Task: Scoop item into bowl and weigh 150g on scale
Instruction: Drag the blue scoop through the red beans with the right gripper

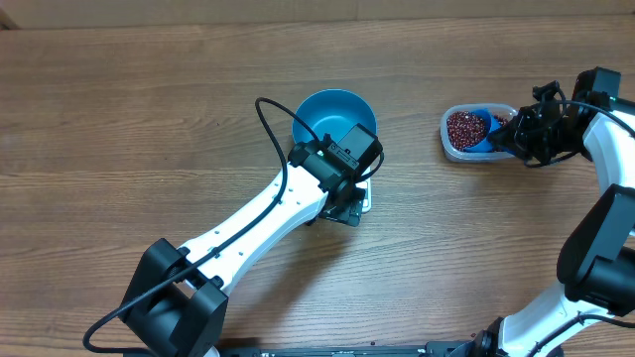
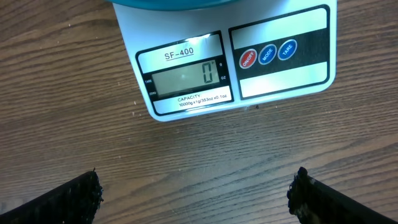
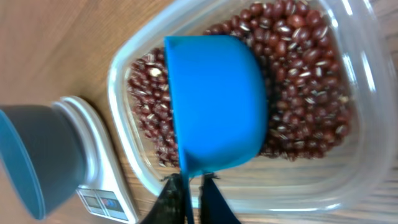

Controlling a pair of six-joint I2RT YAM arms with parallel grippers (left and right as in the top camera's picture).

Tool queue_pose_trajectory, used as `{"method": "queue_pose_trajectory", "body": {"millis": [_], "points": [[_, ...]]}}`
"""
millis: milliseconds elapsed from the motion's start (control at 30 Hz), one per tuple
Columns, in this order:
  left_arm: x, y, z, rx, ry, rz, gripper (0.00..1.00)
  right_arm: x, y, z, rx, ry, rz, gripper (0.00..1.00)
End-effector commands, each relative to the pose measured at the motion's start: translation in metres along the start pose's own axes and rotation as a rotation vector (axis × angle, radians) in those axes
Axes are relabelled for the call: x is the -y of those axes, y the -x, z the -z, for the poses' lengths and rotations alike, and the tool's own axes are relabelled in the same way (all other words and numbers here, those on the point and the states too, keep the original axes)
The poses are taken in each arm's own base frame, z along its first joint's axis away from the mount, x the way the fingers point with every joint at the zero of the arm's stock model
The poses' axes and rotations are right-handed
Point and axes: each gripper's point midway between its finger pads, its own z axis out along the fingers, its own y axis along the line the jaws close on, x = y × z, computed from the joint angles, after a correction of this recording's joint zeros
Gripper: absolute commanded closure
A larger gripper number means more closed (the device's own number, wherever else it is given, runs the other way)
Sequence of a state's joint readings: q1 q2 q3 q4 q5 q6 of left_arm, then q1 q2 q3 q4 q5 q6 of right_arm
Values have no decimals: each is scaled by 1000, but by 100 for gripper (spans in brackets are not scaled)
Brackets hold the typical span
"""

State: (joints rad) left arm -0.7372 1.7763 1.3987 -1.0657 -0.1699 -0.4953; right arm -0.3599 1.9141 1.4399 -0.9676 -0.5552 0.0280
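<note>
Right claw point(image 3: 189, 198) is clamped on the thin handle of the small blue scoop point(image 3: 214, 102), whose cup is down among the red-brown beans point(image 3: 298, 93) in the clear plastic tub point(image 3: 323, 186) at the right side of the desk point(image 1: 119, 119). Only the outside of the cup faces the wrist camera, so whether it has a load cannot be told. Left claw point(image 2: 198, 193) hangs with its fingers wide apart and nothing between them, just in front of the white scale point(image 2: 233, 62), whose display point(image 2: 183, 78) shows a zero. The deep blue bowl point(image 1: 322, 109) sits on the scale and looks empty from overhead, so the weighing seems ready and no beans have gone in yet. My judgement is that the step in hand is the first scoop: the cup needs to dig under the beans, turn level, lift clear of the tub wall, then travel left across bare desk to the bowl and tip. The stretch between tub and bowl is free, but the left wrist crowds the bowl's near rim, so the approach is best made from the right or far side, and any knock on the scale would upset the reading.
</note>
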Motion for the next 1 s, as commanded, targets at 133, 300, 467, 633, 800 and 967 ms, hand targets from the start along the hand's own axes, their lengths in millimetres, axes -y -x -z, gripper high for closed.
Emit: {"method": "queue_pose_trajectory", "body": {"millis": [133, 300, 467, 633, 800, 967], "points": [[-6, 3, 7, 29, 8, 21, 1, 7, -6, -15, -33, 21, -23, 96], [-6, 3, 7, 29, 8, 21, 0, 10, -4, -10, -21, 48, -44, 96], [-6, 3, 7, 29, 8, 21, 0, 5, 3, 5, 7, 185, -75, 96], [-6, 3, 7, 29, 8, 21, 0, 10, 7, 19, 35, 259, -101, 96], [-6, 3, 8, 29, 8, 22, 0, 9, 12, 34, 71, 354, -90, 96], [-6, 3, 7, 29, 8, 22, 1, 11, 14, 44, 90, 404, -114, 96]]}}
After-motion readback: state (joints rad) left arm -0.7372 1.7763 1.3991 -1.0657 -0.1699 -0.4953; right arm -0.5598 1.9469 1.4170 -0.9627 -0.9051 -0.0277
